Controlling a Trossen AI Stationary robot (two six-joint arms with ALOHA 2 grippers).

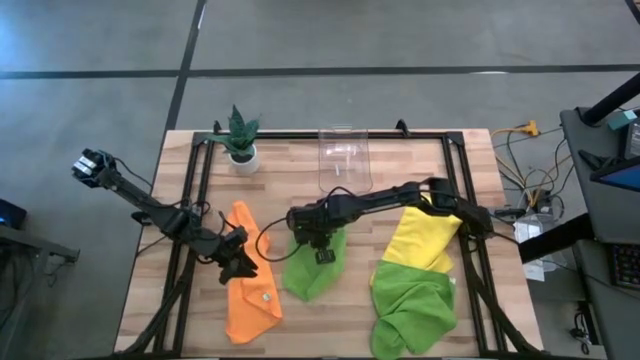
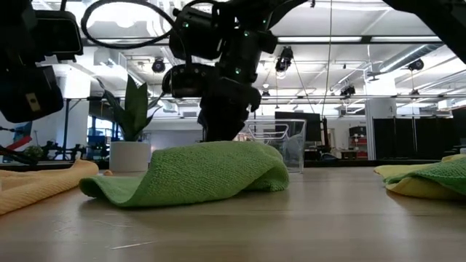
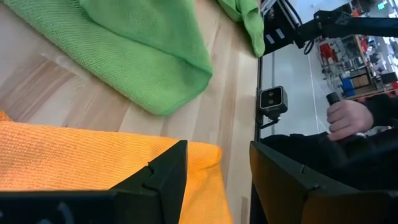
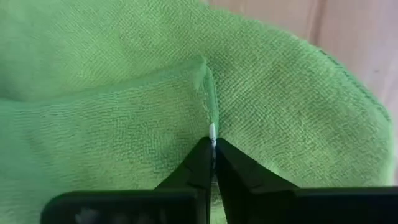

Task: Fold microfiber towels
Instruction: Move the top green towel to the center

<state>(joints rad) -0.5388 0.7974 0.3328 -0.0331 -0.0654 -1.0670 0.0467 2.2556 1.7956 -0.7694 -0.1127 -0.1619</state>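
A lime green microfiber towel [image 1: 312, 275] lies rumpled and partly doubled over in the middle of the table; the low view shows it as a low heap [image 2: 196, 171]. My right gripper [image 1: 322, 252] reaches across from the right and stands on it, shut on the cloth [image 4: 212, 146]. An orange towel [image 1: 250, 290] lies flat to its left. My left gripper [image 1: 240, 265] hangs open over that towel, and I see nothing between its fingers [image 3: 217, 168]. A yellow towel [image 1: 425, 235] and another green one [image 1: 415, 310] lie at the right. My right gripper pinches the green towel between its two fingertips at the hemmed edge of a doubled-over flap [image 4: 210, 118], where a small white bit shows. The fingers come steeply from above. One layer or several, I cannot tell. The towel rests on the table, slack.
A small potted plant [image 1: 240, 140] and a clear plastic bin [image 1: 343, 160] stand at the far edge. A black frame rail [image 1: 200, 200] runs around the table. A person's hand [image 3: 348, 118] shows beyond the table's edge. Bare wood lies between the towels.
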